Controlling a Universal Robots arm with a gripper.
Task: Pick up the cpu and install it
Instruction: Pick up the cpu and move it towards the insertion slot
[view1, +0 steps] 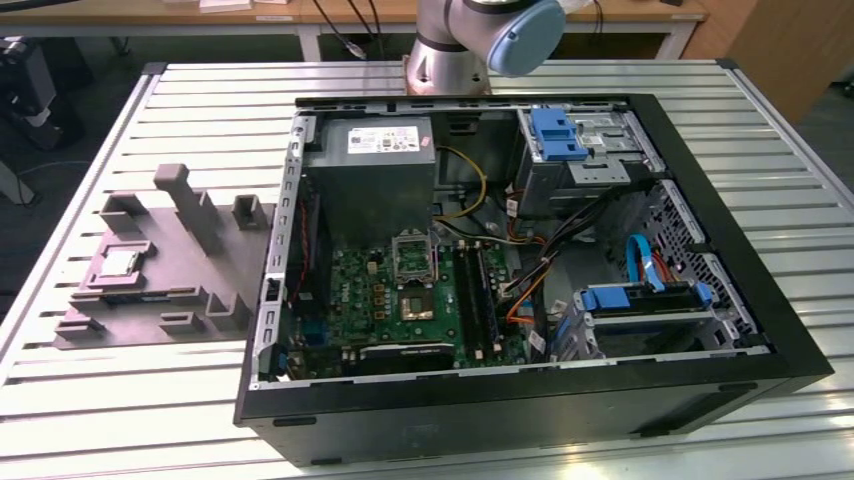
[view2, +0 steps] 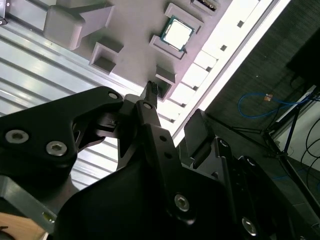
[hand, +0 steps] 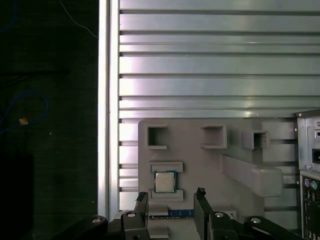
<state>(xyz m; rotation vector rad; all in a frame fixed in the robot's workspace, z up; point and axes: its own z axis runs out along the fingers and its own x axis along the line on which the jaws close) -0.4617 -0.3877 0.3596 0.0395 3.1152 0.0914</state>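
**A:** What did the exterior view show?

**B:** The cpu (view1: 118, 263) lay flat in a recess of the grey tray (view1: 174, 250). The tray sat on the slatted table (view1: 134, 400), just beside the open computer case (view1: 747, 330), on the exterior view's left.

**A:** And the first wrist view?

**B:** The gripper (hand: 171, 195) hung above the tray (hand: 200, 170) with its jaws spread and nothing between them. The cpu (hand: 164, 182) sat just ahead of the fingertips (hand: 201, 192), about in line with the gap. Neither finger touched it.

**A:** Did the second wrist view agree?

**B:** Yes. The gripper (view2: 175, 102) was empty there too, its jaws apart. The cpu (view2: 177, 33) lay pale side up in its recess, ahead of the fingertips (view2: 151, 90), with bare tray (view2: 135, 55) between them.
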